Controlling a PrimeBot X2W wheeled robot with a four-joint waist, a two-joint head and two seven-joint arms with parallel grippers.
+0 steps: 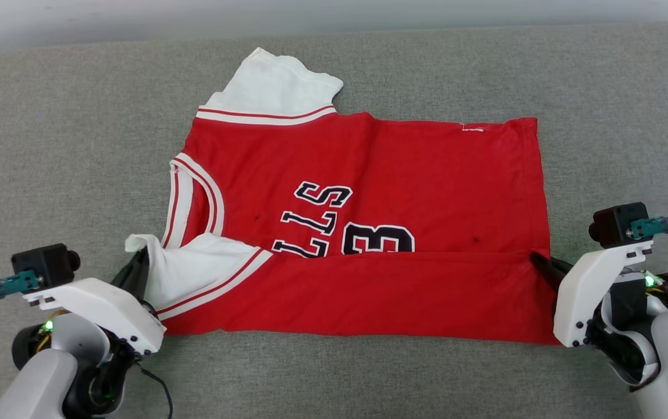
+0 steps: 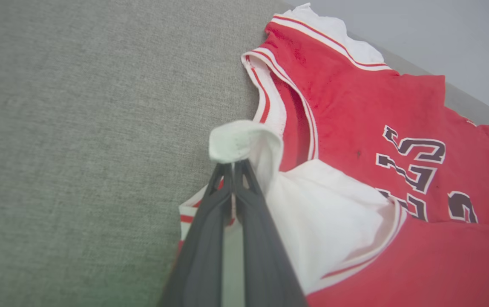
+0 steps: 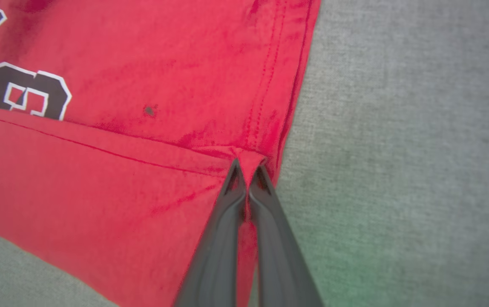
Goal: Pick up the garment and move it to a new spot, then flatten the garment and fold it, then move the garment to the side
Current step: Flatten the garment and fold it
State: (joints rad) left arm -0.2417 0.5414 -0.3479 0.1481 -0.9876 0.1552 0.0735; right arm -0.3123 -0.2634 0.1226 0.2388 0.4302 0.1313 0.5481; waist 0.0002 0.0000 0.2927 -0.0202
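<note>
The shirt point(image 1: 369, 192) lies in the middle of the cushion point(image 1: 49, 145), near side folded over. The left gripper point(image 2: 232, 164) pinches the white sleeve point(image 2: 325, 213) tight; the right gripper point(image 3: 248, 168) pinches the hem corner point(image 3: 248, 155). The sleeve pinch looks small, I think. A hard pull could slip it and mess the fold.

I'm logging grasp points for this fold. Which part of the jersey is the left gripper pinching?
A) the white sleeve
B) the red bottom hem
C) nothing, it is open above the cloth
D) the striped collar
A: the left gripper is shut on the edge of the white sleeve of the garment, and that sleeve lies folded over the red front.
</note>
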